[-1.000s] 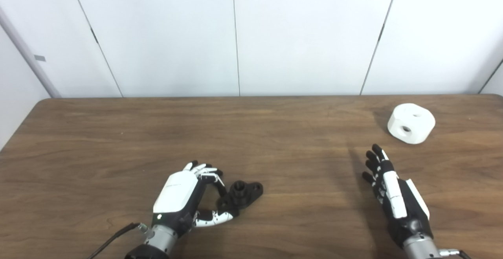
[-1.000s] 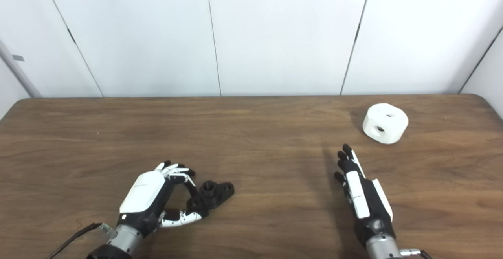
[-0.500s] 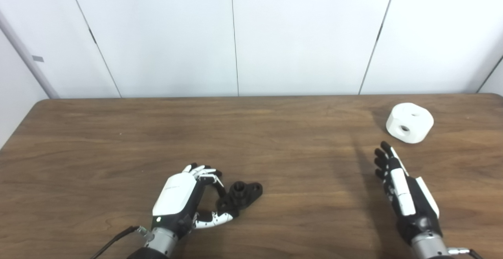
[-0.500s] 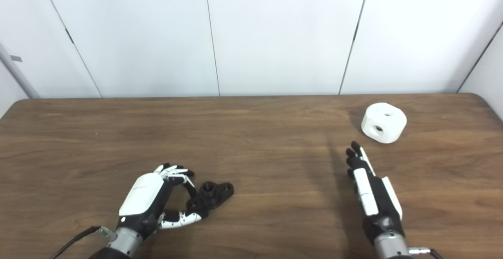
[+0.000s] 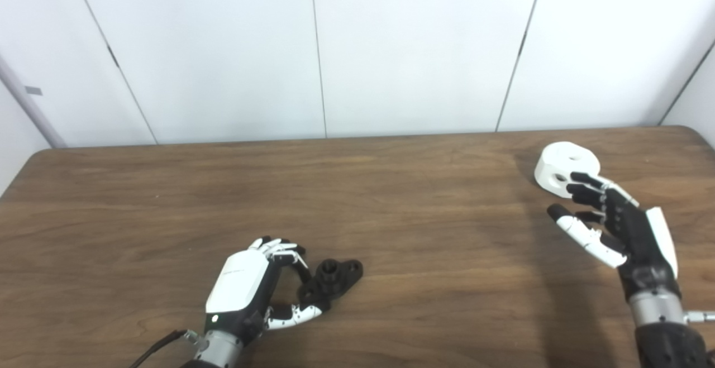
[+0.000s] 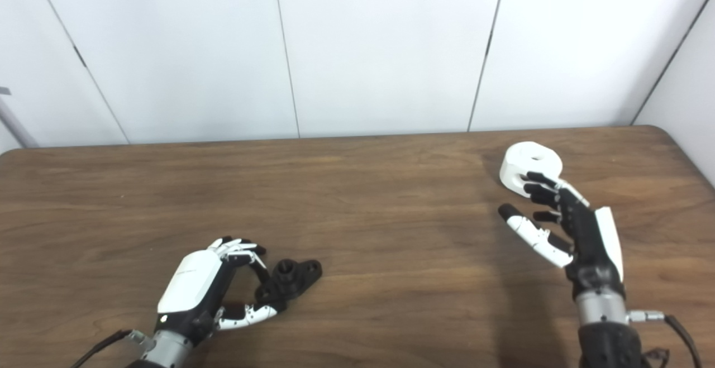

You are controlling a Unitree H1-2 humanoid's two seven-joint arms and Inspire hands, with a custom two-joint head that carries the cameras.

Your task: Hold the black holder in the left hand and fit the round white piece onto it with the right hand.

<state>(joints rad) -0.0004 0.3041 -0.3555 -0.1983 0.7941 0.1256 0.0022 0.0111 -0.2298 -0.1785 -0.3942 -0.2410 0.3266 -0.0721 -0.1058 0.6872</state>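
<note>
Brown wood grain fills most of what I see: the surface (image 5: 391, 200) runs from edge to edge, with white wall panels (image 5: 419, 49) standing behind its far edge.

My right robot hand (image 5: 614, 223) is raised over the right side of the surface, palm turned toward the middle, fingers (image 5: 584, 189) spread and thumb held apart below them. It is unclenched and holds nothing. Its upper fingertips overlap the near side of the round white piece (image 5: 564, 167) in both eye views; I cannot tell whether they touch it or only sit in front of it.

My left robot hand (image 6: 195, 287) lies low at the near left of the surface, its white back facing up. Its fingers curl toward the thumb, and the fingertips and thumb tip meet the near end of the black holder (image 6: 290, 278). The grip looks like a light pinch on that end, though I cannot tell how firm it is.

The round white piece sits at the far right, flat on the surface, with 1 hole in its top and another in its side. The black holder lies flat at the near left-centre, well apart from the white piece, its short round post pointing up.
</note>
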